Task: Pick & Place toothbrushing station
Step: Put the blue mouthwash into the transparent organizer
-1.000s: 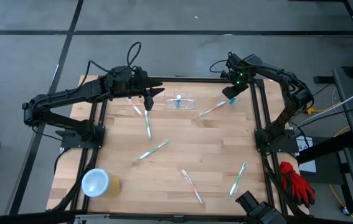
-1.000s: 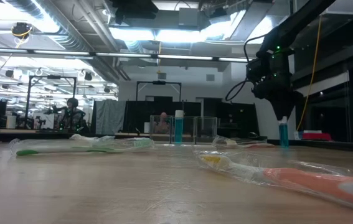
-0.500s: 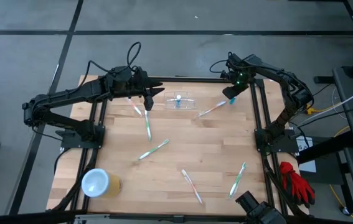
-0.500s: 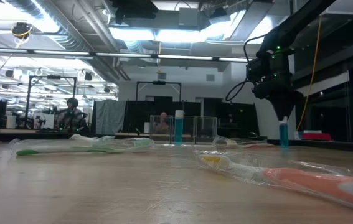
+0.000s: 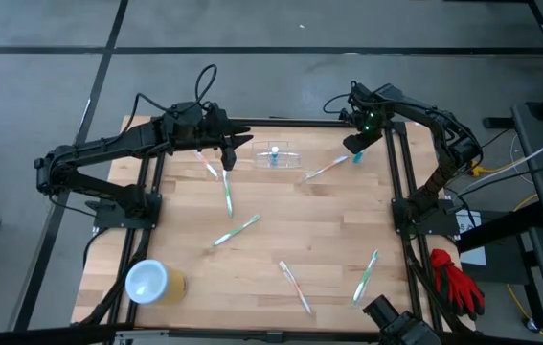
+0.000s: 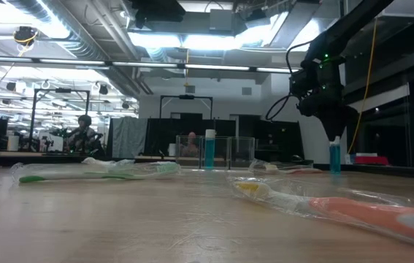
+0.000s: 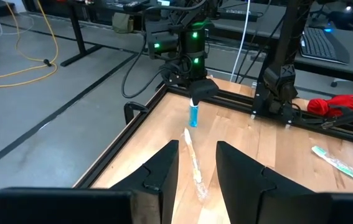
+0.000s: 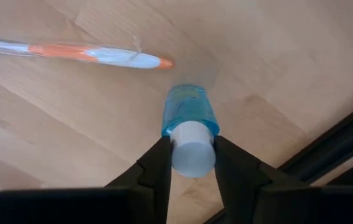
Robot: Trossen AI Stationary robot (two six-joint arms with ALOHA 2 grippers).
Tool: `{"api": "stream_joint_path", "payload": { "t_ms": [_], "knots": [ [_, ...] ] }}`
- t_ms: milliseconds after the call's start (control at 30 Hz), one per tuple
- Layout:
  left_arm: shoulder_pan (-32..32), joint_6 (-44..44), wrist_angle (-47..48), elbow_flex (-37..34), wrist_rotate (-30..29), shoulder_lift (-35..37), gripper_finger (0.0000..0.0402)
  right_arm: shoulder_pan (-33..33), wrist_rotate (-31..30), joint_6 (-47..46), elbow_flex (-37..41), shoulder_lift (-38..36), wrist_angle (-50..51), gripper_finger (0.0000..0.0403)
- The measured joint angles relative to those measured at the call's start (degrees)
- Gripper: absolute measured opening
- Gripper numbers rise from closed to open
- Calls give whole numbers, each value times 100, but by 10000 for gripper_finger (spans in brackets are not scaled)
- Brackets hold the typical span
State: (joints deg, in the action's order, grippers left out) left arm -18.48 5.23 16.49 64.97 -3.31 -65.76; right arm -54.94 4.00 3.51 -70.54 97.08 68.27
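A: Where is the clear holder (image 5: 279, 156) sitting?

B: On the far part of the table (image 5: 300, 240), upright, with a blue bottle standing inside it; in the low view the holder (image 6: 214, 152) shows at mid-table behind the wrapped toothbrushes.

A: And the right gripper (image 5: 356, 150)?

B: To the right of the holder, well apart from it, near the table's far right corner. Its fingers (image 8: 157, 163) are clamped on the white cap of a small blue bottle (image 8: 188, 127), which stands upright on the wood. An orange toothbrush (image 8: 76, 53) lies just beside that bottle, on the holder's side.

A: The left gripper (image 5: 227, 157)?

B: To the left of the holder, close to it, above a wrapped toothbrush (image 5: 228, 195). Its fingers (image 7: 164, 171) stand apart with nothing between them
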Motion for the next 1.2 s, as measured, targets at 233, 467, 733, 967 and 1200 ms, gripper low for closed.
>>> {"api": "stream_joint_path", "payload": {
  "t_ms": [233, 467, 733, 967, 1200],
  "knots": [
    [0, -2, 0, 0, -2, 0, 102, 0, 193, -77, -75, -124, 54, 102],
    [0, -100, 0, 0, -39, 0, 102, 82, 310, -138, -730, -216, 420, 102],
    [-98, -213, 553, 2, -753, 205, 102, 713, 611, -299, -1823, -224, 636, 101],
    [-495, -202, 1176, 2, -946, 655, 102, 1447, 852, -559, -2567, -122, 587, 101],
    [-1017, -153, 2331, 2, -632, 1056, 102, 1960, 952, -646, -3352, 278, 529, 101]
  ]
}}
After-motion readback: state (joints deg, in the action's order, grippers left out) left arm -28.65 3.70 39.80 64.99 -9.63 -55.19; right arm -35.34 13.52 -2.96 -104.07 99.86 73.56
